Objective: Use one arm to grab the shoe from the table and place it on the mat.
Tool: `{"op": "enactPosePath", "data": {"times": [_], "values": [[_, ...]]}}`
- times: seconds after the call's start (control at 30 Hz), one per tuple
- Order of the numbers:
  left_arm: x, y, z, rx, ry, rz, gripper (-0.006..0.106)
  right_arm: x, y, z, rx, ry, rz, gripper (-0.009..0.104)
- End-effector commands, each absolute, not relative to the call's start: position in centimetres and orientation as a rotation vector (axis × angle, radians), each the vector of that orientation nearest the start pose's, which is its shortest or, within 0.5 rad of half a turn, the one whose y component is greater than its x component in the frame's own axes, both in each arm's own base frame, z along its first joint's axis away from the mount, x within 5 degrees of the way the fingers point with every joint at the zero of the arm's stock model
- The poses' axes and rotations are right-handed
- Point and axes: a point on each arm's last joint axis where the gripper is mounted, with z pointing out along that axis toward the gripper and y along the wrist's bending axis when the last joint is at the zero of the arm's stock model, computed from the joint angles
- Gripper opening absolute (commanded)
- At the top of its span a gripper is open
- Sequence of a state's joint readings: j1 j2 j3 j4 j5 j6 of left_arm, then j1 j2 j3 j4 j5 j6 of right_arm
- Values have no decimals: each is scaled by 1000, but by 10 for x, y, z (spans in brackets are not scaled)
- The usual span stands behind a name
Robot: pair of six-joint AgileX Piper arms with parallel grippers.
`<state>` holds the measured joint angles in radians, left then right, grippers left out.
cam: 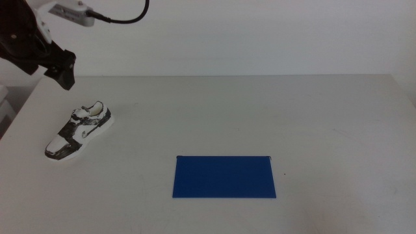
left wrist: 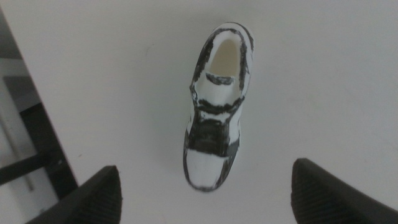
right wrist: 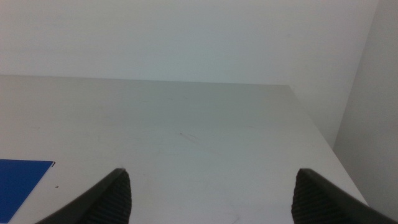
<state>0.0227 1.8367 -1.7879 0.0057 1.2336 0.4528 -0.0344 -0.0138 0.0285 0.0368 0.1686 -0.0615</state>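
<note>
The shoe (cam: 79, 129) is white with black and grey mottled panels. It lies on the white table (cam: 260, 110) near its left edge, toe toward the front left. The left arm's gripper (cam: 62, 70) hangs above and behind the shoe, apart from it. In the left wrist view the shoe (left wrist: 217, 106) lies below and between the wide-open jaws of that gripper (left wrist: 205, 193). The dark blue mat (cam: 224, 176) lies flat at the front middle of the table, bare. The right gripper (right wrist: 211, 193) is open and empty; a corner of the mat (right wrist: 18, 177) shows in its view.
The table's left edge (left wrist: 43, 124) is close beside the shoe, with dark frame parts below it. A white wall rises behind the table. The right arm is out of the middle view.
</note>
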Motion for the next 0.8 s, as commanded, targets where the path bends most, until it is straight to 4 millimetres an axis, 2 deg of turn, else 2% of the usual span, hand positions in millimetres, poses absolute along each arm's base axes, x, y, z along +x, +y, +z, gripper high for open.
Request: {"op": "enactPosePath", "data": {"times": [0.0, 0.13, 0.3, 0.5, 0.77], "values": [[393, 14, 356, 552, 2603, 130, 94, 55, -2, 201, -7, 1558, -65, 66], [402, 25, 344, 615, 2580, 55, 94, 55, -2, 201, -7, 1558, -65, 66], [418, 31, 327, 649, 2633, 22, 94, 55, -2, 201, -7, 1558, -65, 66], [441, 32, 290, 674, 2711, -32, 94, 55, -2, 201, -7, 1558, -65, 66], [460, 30, 241, 716, 2769, -136, 94, 55, -2, 201, -7, 1558, -65, 66]]}}
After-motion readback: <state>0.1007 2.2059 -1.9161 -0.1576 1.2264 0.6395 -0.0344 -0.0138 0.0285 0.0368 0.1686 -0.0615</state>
